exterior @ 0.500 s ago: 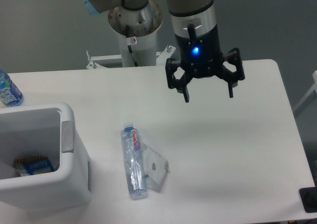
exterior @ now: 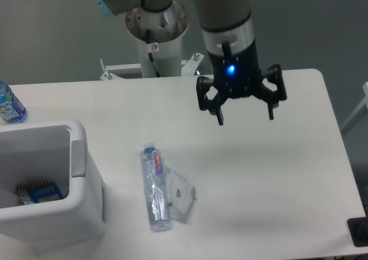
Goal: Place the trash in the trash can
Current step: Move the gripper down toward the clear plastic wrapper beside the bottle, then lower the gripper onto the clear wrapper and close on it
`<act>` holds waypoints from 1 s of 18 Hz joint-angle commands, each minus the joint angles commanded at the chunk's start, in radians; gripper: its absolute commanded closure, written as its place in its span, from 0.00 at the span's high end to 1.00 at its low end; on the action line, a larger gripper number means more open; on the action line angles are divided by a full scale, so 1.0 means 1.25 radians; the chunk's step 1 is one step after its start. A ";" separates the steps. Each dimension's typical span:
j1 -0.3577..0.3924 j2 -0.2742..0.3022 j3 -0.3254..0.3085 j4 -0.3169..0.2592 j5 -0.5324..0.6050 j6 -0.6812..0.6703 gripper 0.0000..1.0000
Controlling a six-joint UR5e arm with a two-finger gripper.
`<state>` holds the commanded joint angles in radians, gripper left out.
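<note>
Crushed bottle [exterior: 155, 186]: lying flat on desk [exterior: 276, 174], front centre, pale blue cap pointing away. Crumpled paper wrapper [exterior: 180, 194]: touching bottle's right side. Trash can [exterior: 69, 214]: white, front left corner, blue-topped item inside. Tool [exterior: 245, 114]: hovering above desk, far centre-right, fingers spread apart, empty, blue light lit. Blue-labelled water bottle [exterior: 9, 104]: far left edge.

Clear bottle [exterior: 155, 186], pink-purple label; white wrapper [exterior: 181, 192]; white bin [exterior: 86, 205], grey patch; black gripper [exterior: 245, 117]
</note>
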<state>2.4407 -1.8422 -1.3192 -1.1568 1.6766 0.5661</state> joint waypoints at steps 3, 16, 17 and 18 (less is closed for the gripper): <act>-0.020 -0.028 -0.012 0.054 -0.005 -0.067 1.00; -0.098 -0.140 -0.113 0.086 -0.036 -0.174 1.00; -0.098 -0.144 -0.124 0.086 -0.037 -0.174 1.00; -0.103 -0.149 -0.129 0.086 -0.045 -0.175 1.00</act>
<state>2.3118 -2.0279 -1.4802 -1.0492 1.6200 0.3467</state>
